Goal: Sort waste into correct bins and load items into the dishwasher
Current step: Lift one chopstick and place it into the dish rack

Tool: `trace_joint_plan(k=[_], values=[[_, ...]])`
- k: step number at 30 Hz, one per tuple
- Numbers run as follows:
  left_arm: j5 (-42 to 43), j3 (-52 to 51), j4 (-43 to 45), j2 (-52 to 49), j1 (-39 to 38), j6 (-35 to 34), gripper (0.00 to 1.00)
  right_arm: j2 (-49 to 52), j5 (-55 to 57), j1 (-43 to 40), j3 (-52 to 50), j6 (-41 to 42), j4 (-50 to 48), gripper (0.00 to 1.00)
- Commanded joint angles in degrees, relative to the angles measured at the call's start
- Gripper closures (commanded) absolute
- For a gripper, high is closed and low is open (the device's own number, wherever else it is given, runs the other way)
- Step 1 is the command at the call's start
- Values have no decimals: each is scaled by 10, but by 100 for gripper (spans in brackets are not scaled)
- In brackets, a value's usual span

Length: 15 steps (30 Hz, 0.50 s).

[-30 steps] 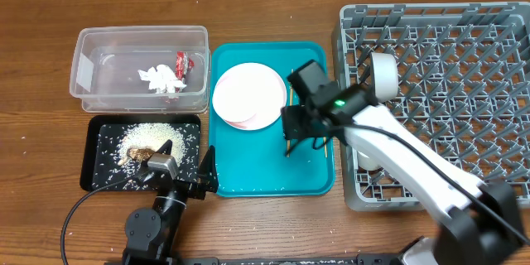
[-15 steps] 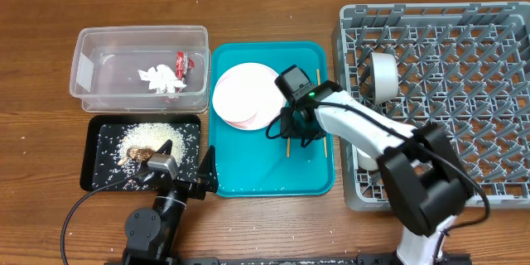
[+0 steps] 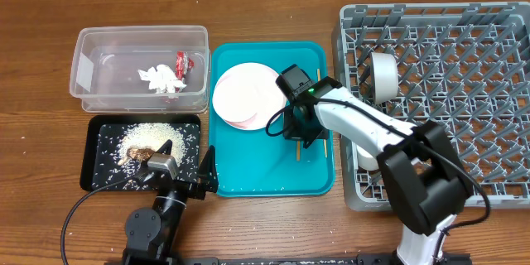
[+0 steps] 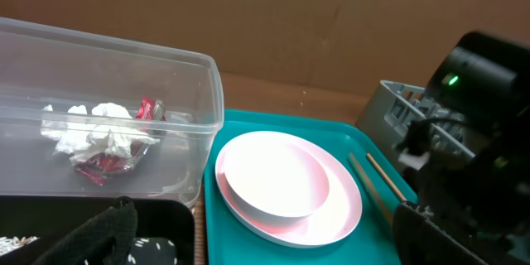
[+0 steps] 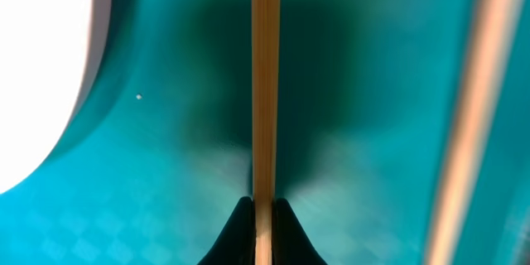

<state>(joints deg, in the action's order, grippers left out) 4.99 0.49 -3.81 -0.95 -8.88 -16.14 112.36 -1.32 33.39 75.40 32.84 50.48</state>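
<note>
My right gripper (image 3: 298, 130) is low over the teal tray (image 3: 248, 174), shut on one wooden chopstick (image 5: 266, 74) that runs straight out between its jaws. The second chopstick (image 5: 468, 116) lies on the tray just to its right. Two stacked pale pink plates (image 3: 244, 95) sit at the tray's back left. The clear tub (image 3: 91, 91) holds the red wrapper (image 3: 184, 62) and the white tissue (image 3: 160, 79). Rice and a brown scrap (image 3: 145, 153) lie in the black tray (image 3: 103, 178). My left gripper (image 4: 273, 248) stands open and empty by the black tray's right end.
The grey dish rack (image 3: 464, 116) fills the right side, with a pale round vessel (image 3: 383, 76) on edge among its pegs. My right arm (image 3: 373, 132) reaches from the rack's front left corner across to the teal tray. Bare wood lies along the back.
The right gripper has dropped and shut on the chopstick, which has shifted slightly right. The left arm has not moved.
</note>
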Motion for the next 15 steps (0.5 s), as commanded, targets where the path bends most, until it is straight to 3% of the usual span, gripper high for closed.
trace_joint_plan(k=[1,7,11,15], values=[[8,-2,0,7,3,-2,0,-112,64,-14,44,2,17,96],[8,-2,0,7,3,-2,0,-214,184,-30,47,-79,20,96],[8,-2,0,7,3,-2,0,-207,243,-55,30,-177,16,96],[8,-2,0,7,3,-2,0,-188,243,-87,9,-216,-3,96]])
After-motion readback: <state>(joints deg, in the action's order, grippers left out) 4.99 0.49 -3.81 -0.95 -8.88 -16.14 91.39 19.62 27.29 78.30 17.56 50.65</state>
